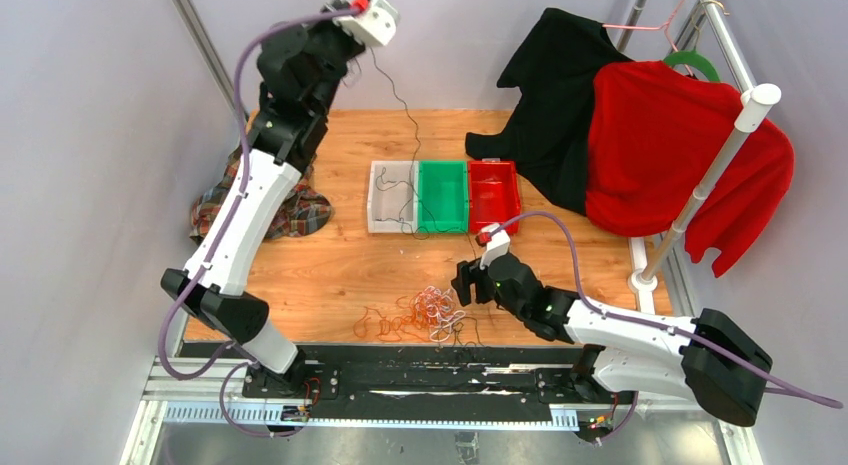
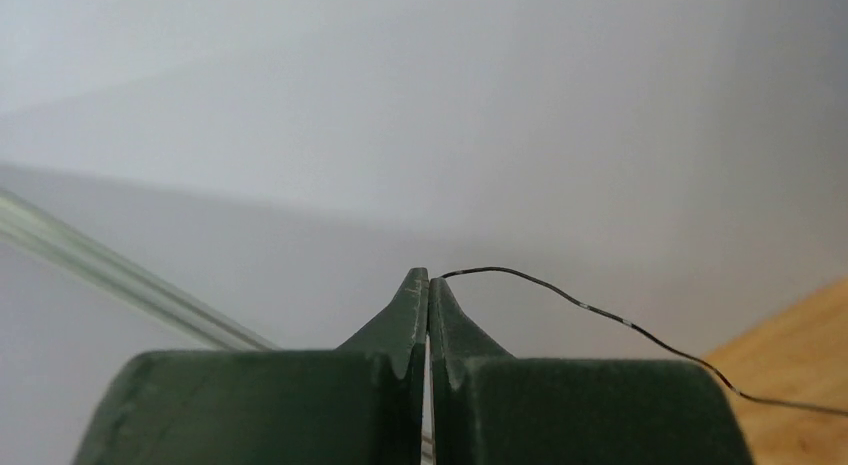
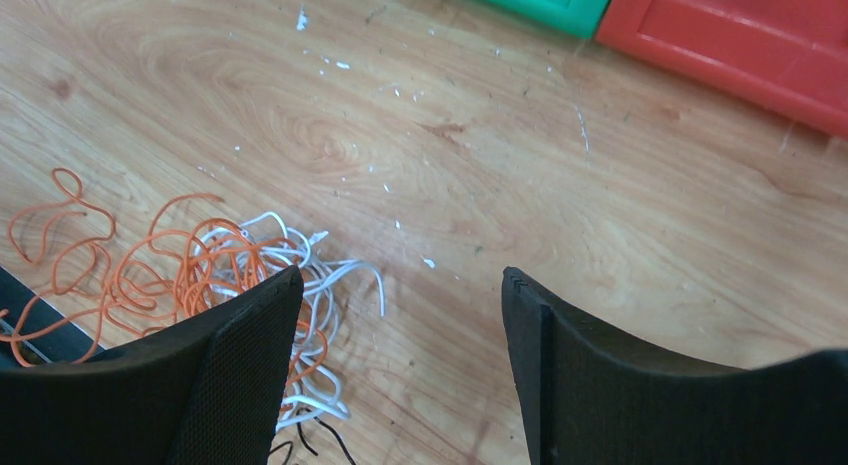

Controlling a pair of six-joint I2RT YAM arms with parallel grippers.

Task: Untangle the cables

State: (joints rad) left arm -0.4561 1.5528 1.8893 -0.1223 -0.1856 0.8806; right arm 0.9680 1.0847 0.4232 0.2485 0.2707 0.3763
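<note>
Orange-white cable tangle (image 1: 415, 315): on table (image 1: 330, 265), near front edge. Black cable (image 2: 560, 293): upper end pinched in left gripper (image 2: 428, 280), remainder trailing down across the bins (image 1: 381, 217). Left arm raised high, jaws fully closed on cable. Right arm low; right gripper (image 3: 402, 275) spread wide, empty, above tangle's edge.

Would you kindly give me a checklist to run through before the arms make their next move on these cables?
1. Left fingers shut on the black cable: ok.
2. Cable's lower part lies across the bins: ok.
3. Held cable apart from the tangle: ok, going by the top view.
4. Right fingers open: ok.
5. Right fingers centred over the tangle: not ok; it lies to one side.
6. Single strand free to pick: cannot tell; orange and white strands intertwine.
</note>
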